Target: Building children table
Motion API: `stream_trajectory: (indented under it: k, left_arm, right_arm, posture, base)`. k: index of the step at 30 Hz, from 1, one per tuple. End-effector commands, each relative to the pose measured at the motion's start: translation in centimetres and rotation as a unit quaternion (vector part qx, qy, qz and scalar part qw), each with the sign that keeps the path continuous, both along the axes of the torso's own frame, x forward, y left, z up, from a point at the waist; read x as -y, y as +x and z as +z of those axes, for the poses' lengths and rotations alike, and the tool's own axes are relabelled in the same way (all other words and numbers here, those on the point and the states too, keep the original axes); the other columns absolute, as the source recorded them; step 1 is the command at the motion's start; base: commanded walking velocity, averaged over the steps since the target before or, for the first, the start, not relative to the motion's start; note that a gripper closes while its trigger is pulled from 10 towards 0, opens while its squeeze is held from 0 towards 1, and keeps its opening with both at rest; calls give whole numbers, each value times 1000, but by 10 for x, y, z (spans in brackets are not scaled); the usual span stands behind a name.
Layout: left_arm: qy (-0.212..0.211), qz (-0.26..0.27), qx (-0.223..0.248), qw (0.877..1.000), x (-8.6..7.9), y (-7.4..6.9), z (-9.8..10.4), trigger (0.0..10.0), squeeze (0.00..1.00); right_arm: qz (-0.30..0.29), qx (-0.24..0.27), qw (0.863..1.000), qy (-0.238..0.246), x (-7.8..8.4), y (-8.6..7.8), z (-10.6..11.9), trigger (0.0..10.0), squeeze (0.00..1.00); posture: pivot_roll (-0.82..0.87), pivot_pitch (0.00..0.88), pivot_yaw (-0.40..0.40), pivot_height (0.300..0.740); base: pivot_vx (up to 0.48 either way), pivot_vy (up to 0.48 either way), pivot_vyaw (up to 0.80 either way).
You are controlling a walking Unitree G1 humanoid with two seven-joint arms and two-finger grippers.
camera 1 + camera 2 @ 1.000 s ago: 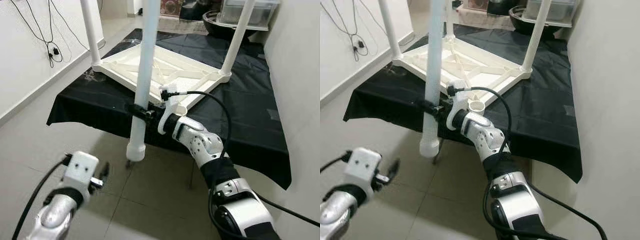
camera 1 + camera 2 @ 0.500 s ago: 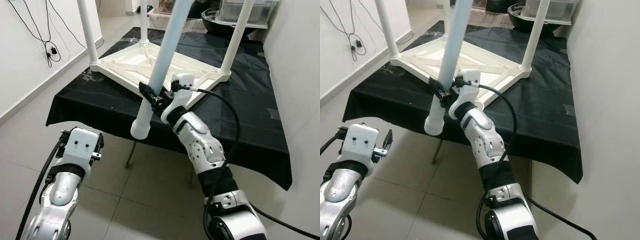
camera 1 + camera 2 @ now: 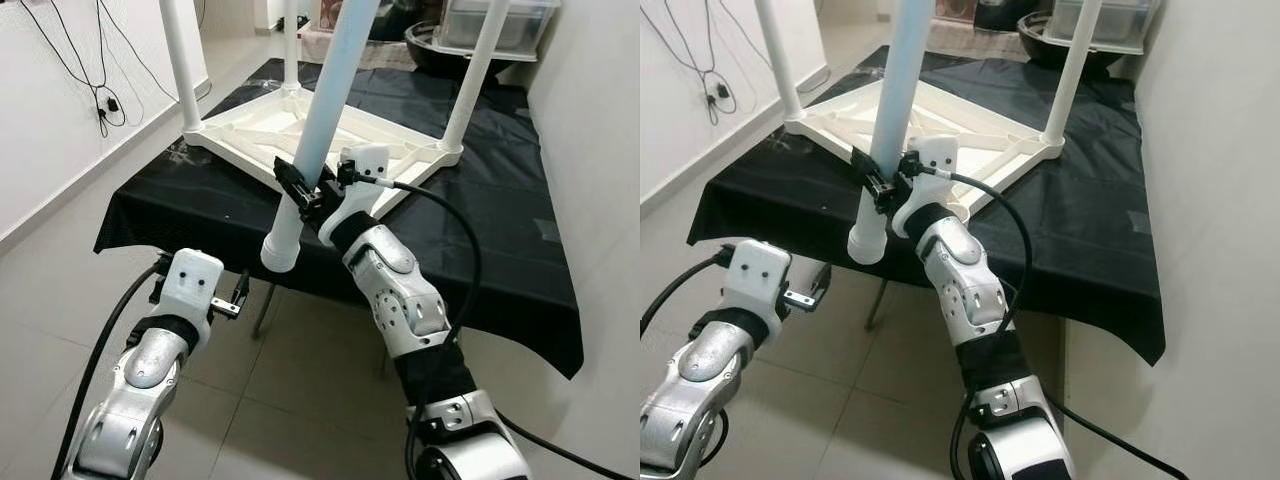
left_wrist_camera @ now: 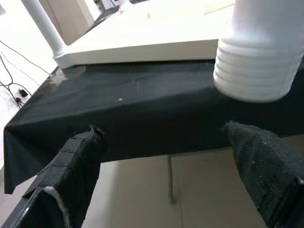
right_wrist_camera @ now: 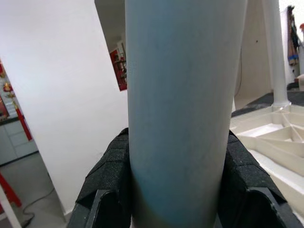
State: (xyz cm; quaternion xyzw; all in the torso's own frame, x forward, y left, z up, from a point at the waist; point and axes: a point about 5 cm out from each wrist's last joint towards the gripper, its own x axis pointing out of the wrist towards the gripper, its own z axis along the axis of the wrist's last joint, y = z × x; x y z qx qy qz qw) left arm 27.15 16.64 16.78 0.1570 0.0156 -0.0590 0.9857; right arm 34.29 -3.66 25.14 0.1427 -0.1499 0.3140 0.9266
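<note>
The right end effector (image 3: 300,190) still pinches the loose leg (image 3: 318,130), tilted at the table (image 3: 520,250) edge beside the upturned tabletop (image 3: 310,135), while the left end effector (image 4: 166,175) (fingers spread) has risen under its ribbed end, probably to help seat it.

Right arm: raised and extended forward, right gripper (image 3: 300,190) clamped on the table leg (image 3: 318,130). Left arm: low, bent, left gripper (image 4: 166,156) apparently spread, empty.

- White table top (image 3: 300,135): upside down on the black-covered table, ribbed underside up, three white legs standing upright at its corners.
- Loose white leg (image 3: 315,140): tilted, threaded end low at the near edge.
</note>
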Motion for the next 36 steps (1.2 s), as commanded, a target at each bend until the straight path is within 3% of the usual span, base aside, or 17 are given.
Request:
stream_trajectory:
  k: [1, 7, 9, 15, 21, 36]
  left_arm:
    - [17, -6, 0, 1000, -2, 3, -2, 10000, 0]
    - [-14, -86, -4, 996, 9, 5, -2, 10000, 0]
    - [-34, -134, -3, 990, 13, 2, 3, 10000, 0]
    - [-36, -140, -2, 989, 13, 0, 5, 10000, 0]
    - [-32, -135, -20, 990, 4, -4, -4, 10000, 0]
    - [-34, -134, -21, 990, -1, 0, -7, 10000, 0]
  right_arm:
    - [10, 6, 1000, 8, -8, -7, 0, 0, 0]
    - [29, 16, 999, -2, -12, -13, -2, 0, 0]
    - [64, 16, 998, -1, -16, -19, -5, 0, 0]
    - [75, 18, 997, -6, -16, -20, -6, 0, 0]
    - [146, 11, 989, -2, -18, -30, -10, 0, 0]
    - [173, 12, 985, 0, -22, -39, -8, 0, 0]
  posture:
    - [47, 56, -10, 740]
    - [38, 48, -8, 740]
    - [38, 48, -8, 740]
    - [38, 48, -8, 740]
    - [42, 52, -9, 740]
    - [35, 62, -7, 740]
  base:
    - [0, 0, 0]
    - [0, 0, 0]
    - [0, 0, 0]
    - [0, 0, 0]
    - [0, 0, 0]
    - [0, 0, 0]
